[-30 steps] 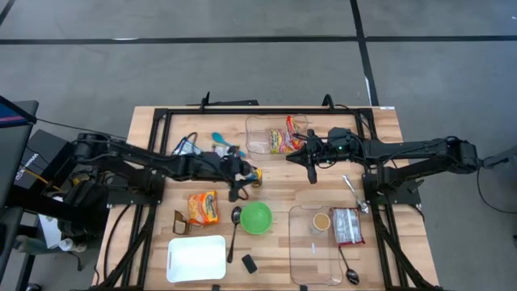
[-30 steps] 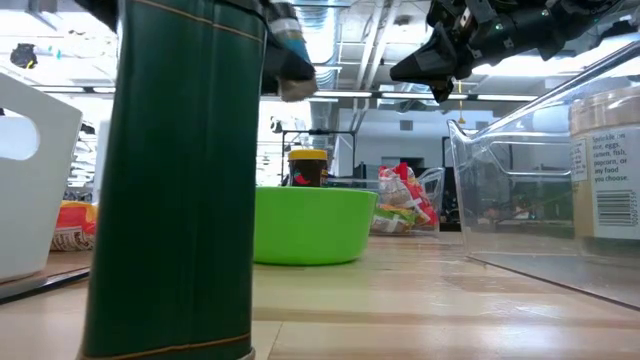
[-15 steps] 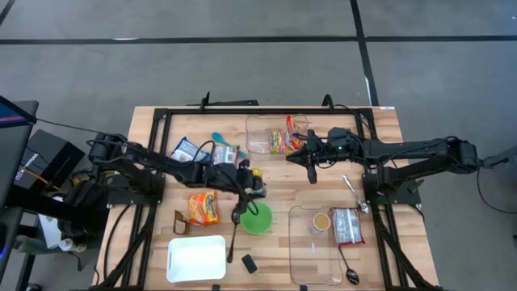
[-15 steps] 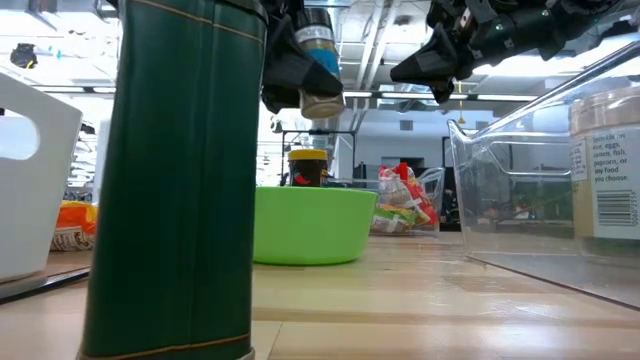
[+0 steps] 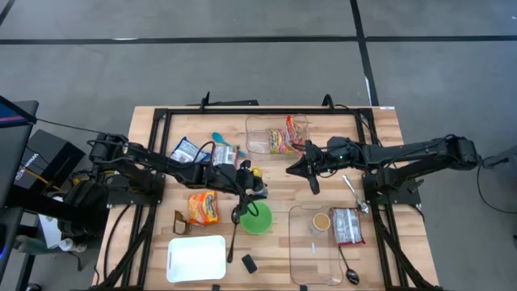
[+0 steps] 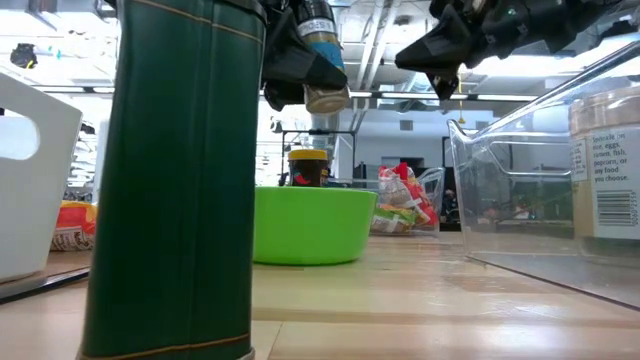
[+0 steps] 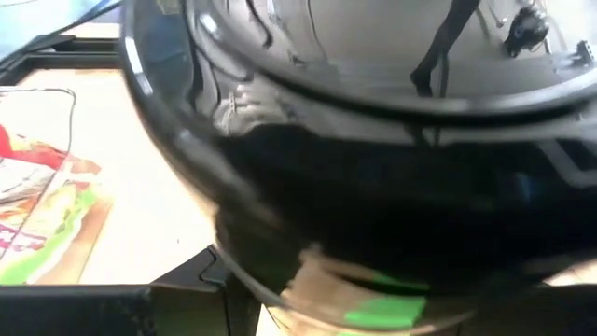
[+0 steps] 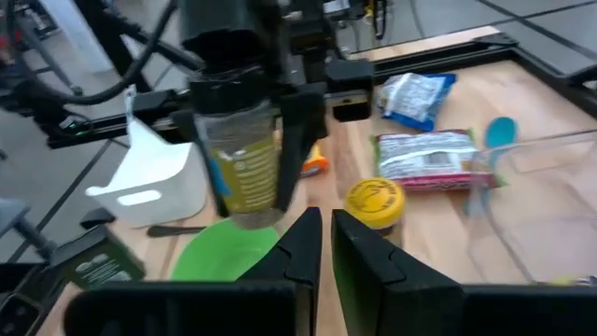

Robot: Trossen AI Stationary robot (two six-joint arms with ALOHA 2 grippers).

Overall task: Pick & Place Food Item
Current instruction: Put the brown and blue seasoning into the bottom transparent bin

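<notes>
A clear spice jar [image 8: 241,173] with a blue-and-yellow label hangs in the air over the green bowl [image 5: 257,218], held by my left gripper [image 5: 249,184]. The low view shows the jar [image 6: 322,60] tilted a little above the bowl [image 6: 312,225]. In the left wrist view the jar [image 7: 373,187] fills the picture as a dark blur. My right gripper [image 5: 313,182] is shut and bare, in the air right of the jar, its fingers [image 8: 322,238] pointing toward it. A yellow-lidded jar [image 8: 376,201] stands on the table just beyond the bowl. My left gripper pinches the jar's clear body [image 8: 233,140] between its two fingers [image 8: 298,131], one on each side, below the dark cap. The fingers reach in from the table's left, slanting slightly down. The jar is lifted clear, nearly upright, its base [image 6: 328,98] above the green bowl.
An orange noodle packet [image 5: 203,208], a spoon [image 5: 235,229], a white bin [image 5: 196,259] and a dark green box [image 5: 249,263] lie near left. One clear container [image 5: 254,129] at the far side holds a packet. Another [image 5: 300,250] at near right holds a jar, with a packet beside it on the right.
My left gripper has carried the jar toward the table's right and near edges, from beside the yellow-lidded jar to over the green bowl, then held still. My right gripper has swung slightly toward the near edge, staying shut.
</notes>
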